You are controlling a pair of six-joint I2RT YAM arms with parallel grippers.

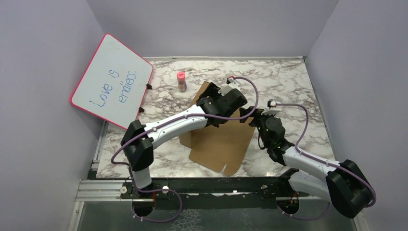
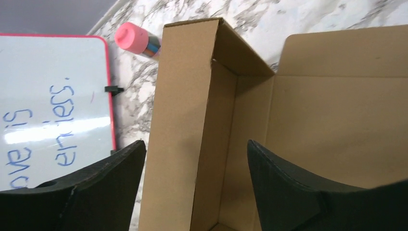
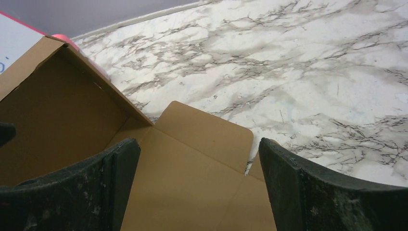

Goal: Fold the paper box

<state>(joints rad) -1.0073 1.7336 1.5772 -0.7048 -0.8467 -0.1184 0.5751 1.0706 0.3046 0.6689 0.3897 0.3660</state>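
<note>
The brown cardboard paper box (image 1: 219, 142) lies mid-table, partly folded, its far end under both arms. In the left wrist view one side wall (image 2: 185, 120) stands upright between my open left fingers, with the box floor (image 2: 337, 125) to its right. My left gripper (image 1: 230, 98) hovers over the box's far left part. My right gripper (image 1: 257, 120) is open above the box's far right part; its wrist view shows a rounded flap (image 3: 207, 132) lying flat and a raised wall (image 3: 57, 106) at left. Neither gripper holds anything.
A pink-framed whiteboard (image 1: 113, 79) leans at the far left, also in the left wrist view (image 2: 53, 101). A pink-capped small bottle (image 1: 181, 81) stands behind the box, next to the raised wall (image 2: 137, 41). Marble tabletop (image 1: 288, 86) extends right and back; grey walls surround.
</note>
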